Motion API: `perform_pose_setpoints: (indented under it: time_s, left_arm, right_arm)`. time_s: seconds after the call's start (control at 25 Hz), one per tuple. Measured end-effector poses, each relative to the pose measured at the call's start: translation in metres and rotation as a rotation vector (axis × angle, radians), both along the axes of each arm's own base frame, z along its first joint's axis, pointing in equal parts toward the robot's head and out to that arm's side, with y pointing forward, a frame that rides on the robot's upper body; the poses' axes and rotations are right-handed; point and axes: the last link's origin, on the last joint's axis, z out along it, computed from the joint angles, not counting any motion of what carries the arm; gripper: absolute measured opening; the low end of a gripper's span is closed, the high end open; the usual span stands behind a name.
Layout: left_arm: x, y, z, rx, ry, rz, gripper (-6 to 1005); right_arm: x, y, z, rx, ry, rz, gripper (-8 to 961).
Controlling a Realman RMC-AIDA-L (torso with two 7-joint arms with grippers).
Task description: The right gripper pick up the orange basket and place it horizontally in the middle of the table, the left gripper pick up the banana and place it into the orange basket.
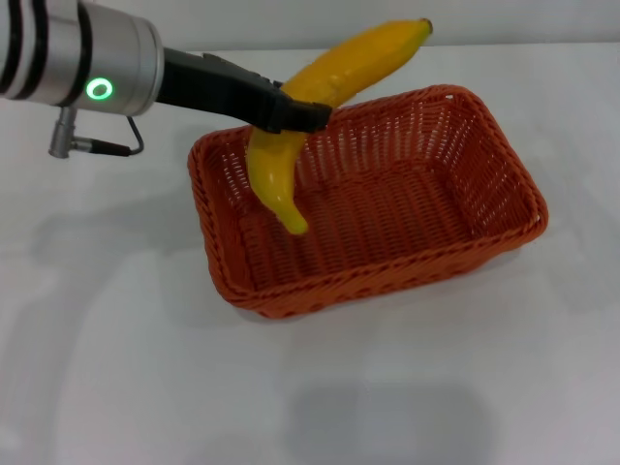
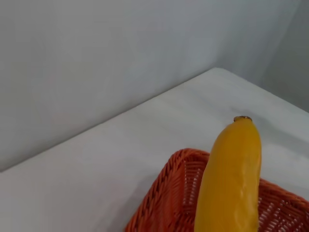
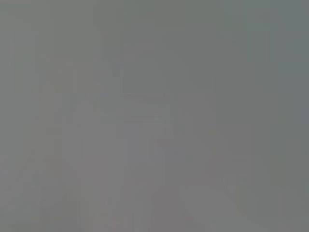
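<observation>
The left hand (image 1: 291, 111) reaches in over the left part of the orange basket (image 1: 504, 189), its black fingers pinching the banana (image 1: 334, 73) near the middle of its length. The banana hangs tilted above the basket, its lower tip down inside near the basket's left wall and well above the woven floor, its upper dark-tipped end rising past the basket's far rim. The basket itself rests lengthwise on the white tabletop (image 1: 116, 368), roughly mid-table.

The main risk, judging from this pose, is the release. Because the banana is steeply tilted, opening here may let it topple against the basket's left wall or far rim and roll out, or leave it propped on the rim. If the arm lowers too hard, the tip may jam into the floor and shove the light basket aside. The right hand does not show in any view, so its state cannot be told; the right wrist view shows only a featureless grey
</observation>
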Motion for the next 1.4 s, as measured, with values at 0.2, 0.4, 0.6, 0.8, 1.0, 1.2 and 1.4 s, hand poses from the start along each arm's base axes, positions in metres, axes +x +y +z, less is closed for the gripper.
perform_pose_setpoints:
  time_s: [0.2, 0.4, 0.6, 0.8, 1.0, 1.2, 1.4]
  left_arm:
    - [-0.014, 0.001, -0.009, -0.02, -0.017, 0.044, 514]
    - [-0.028, 0.004, -0.018, -0.032, -0.021, 0.068, 514]
    - [-0.036, 0.012, -0.03, -0.054, -0.012, 0.069, 514]
    - [-0.035, 0.017, -0.034, -0.058, -0.016, 0.068, 515]
    - [-0.032, 0.019, -0.033, -0.058, -0.064, 0.073, 515]
    - [-0.027, 0.018, -0.031, -0.061, -0.129, 0.034, 581]
    - [-0.027, 0.019, -0.029, -0.05, -0.13, 0.01, 718]
  right_arm:
    - [0.0, -0.001, 0.0, 0.0, 0.0, 0.0, 869]
    - [0.0, -0.001, 0.0, 0.0, 0.0, 0.003, 869]
    - [-0.001, -0.001, 0.0, -0.002, 0.006, 0.009, 870]
    - [-0.003, -0.002, 0.0, -0.002, 0.005, 0.022, 870]
    - [-0.003, -0.002, 0.0, 0.0, 0.002, 0.023, 870]
    - [-0.003, -0.002, 0.0, 0.001, 0.001, 0.022, 870]
    - [-0.003, -0.002, 0.0, 0.001, 0.001, 0.024, 870]
